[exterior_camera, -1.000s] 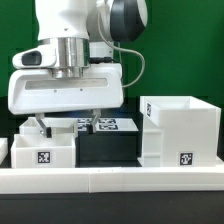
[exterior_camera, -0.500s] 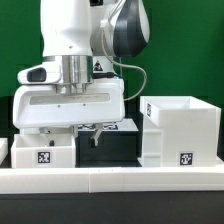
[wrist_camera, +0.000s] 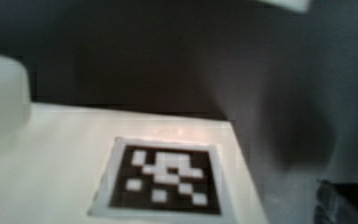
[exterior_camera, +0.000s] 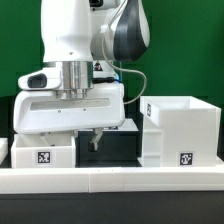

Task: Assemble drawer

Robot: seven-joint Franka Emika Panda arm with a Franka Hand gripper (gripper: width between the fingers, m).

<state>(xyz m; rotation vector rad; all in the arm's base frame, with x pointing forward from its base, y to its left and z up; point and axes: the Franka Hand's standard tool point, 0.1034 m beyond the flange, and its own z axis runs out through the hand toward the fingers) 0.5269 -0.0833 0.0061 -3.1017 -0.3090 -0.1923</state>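
My gripper (exterior_camera: 70,140) hangs low over the right wall of the left one of two white drawer parts in the exterior view. A small open white box (exterior_camera: 40,155) with a tag stands on that view's left, and a taller open white box (exterior_camera: 180,130) with a tag on its right. One dark finger (exterior_camera: 97,137) shows below the wide white hand. The other finger is hidden inside the small box, so the jaws stand wide apart with nothing held between them. The blurred wrist view shows a flat white surface with a black-and-white tag (wrist_camera: 167,175) right under the hand, and a dark finger (wrist_camera: 348,203) at the edge.
A black block (exterior_camera: 118,145) lies between the two boxes, behind the hand. A white ledge (exterior_camera: 110,180) runs along the front of the table. A green wall stands at the back.
The hand has come down by a good part of its own height. It now covers the marker tags that showed behind it. The boxes have not moved.
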